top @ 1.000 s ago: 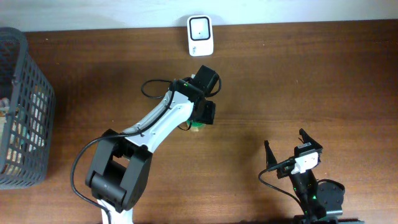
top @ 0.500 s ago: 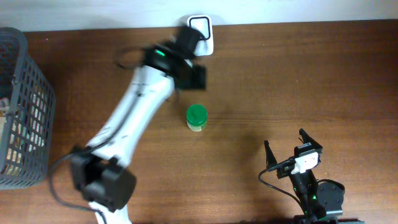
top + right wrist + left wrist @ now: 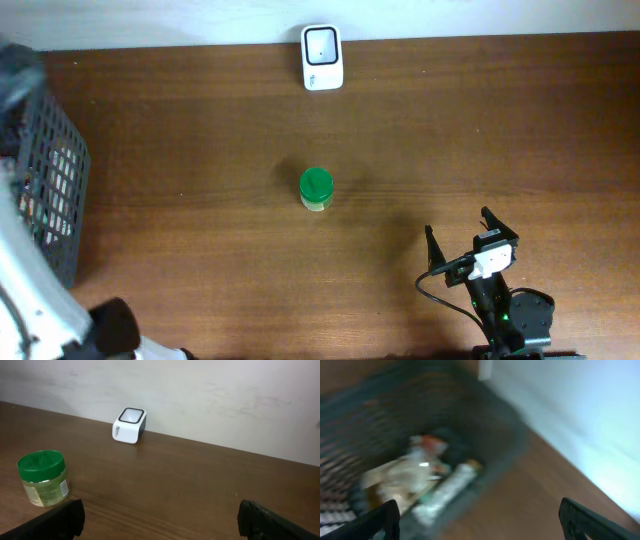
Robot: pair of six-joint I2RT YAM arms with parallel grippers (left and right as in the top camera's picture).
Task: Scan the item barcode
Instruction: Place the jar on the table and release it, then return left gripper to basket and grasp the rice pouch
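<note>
**Overhead view.** A jar point(image 3: 316, 188) with a green lid stands upright near the middle of the brown wooden table point(image 3: 200, 120), and nothing touches it. The white scanner point(image 3: 322, 57) sits at the table's far edge, well apart from the jar and almost in line with it. A grey mesh basket point(image 3: 55, 170) occupies the left edge. The left arm point(image 3: 30, 290) appears as a blurred white shape beside and partly over the basket, and its fingers cannot be made out here. The right gripper point(image 3: 465, 234) sits at the near right, well apart from the jar, with its two dark fingers point(image 3: 432, 243) spread wide and empty.

**Left wrist view.** The picture is blurred. The left gripper point(image 3: 480, 522) shows its fingertips at the two lower corners, wide apart, with nothing between them. Beyond them lies the basket, which holds a pale packet point(image 3: 400, 475) and a tube-like item point(image 3: 447, 492); neither can be identified. Bare table and a pale wall point(image 3: 560, 410) fill the right side.

**Right wrist view.** The jar stands upright at lower left, its label print too small to read. The scanner sits farther back, against the wall, with its window facing upward. The right gripper's fingertips show at the lower corners, set wide and holding nothing.
</note>
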